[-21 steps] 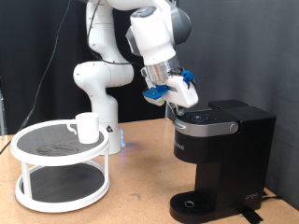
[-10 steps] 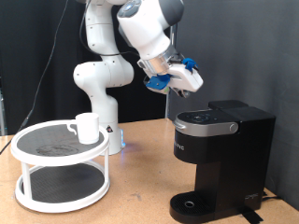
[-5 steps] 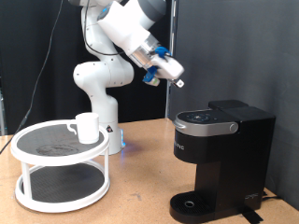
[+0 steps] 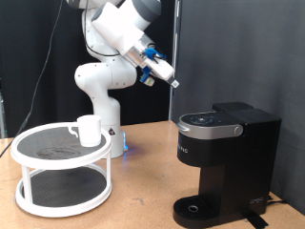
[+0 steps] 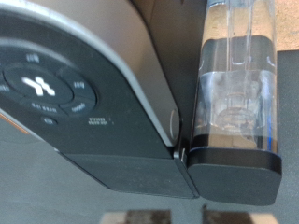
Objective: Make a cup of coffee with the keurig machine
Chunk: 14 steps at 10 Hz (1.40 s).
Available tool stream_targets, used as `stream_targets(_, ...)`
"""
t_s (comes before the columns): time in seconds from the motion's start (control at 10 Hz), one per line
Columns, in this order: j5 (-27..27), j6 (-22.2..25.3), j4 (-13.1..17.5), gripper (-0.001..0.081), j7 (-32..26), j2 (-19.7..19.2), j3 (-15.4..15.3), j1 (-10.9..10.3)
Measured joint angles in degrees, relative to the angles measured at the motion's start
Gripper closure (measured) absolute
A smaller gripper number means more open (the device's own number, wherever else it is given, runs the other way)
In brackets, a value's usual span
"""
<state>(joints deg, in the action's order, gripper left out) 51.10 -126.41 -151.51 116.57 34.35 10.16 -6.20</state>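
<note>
High at the frame's upper middle hangs one claw (image 4: pixel 172 82), grip unreadable, above one keurig machine (image 4: pixel 224 162); one cup (image 4: pixel 89 130) tops the left rack (image 4: pixel 62 172).

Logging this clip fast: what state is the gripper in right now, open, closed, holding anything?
Gripper: raised in the air above the keurig machine; nothing seen between its fingers; open or closed cannot be told.

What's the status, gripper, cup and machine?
Gripper in the air above the keurig machine, nothing seen in it. Machine lid closed. Cup on the white two-tier stand, not under the spout. Nothing in the way.
</note>
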Motion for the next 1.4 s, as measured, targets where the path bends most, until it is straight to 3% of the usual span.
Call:
stream_targets(0.2,-1.2,1.3,-2.5,0.0806,-0.1,3.2,1.9,2.2)
stream_targets(0.7,-14.8,21.6,-2.3,0.0806,-1.7,7.5,10.3,8.2)
stream_targets(0.9,-17.6,23.0,-2.8,0.0806,-2.9,9.7,11.8,10.5)
stream_targets(1.2,-20.2,27.7,-2.0,0.0806,-2.6,8.9,12.8,10.7)
stream_targets(1.4,-23.6,32.8,0.1,0.0806,-2.0,8.2,15.5,11.9)
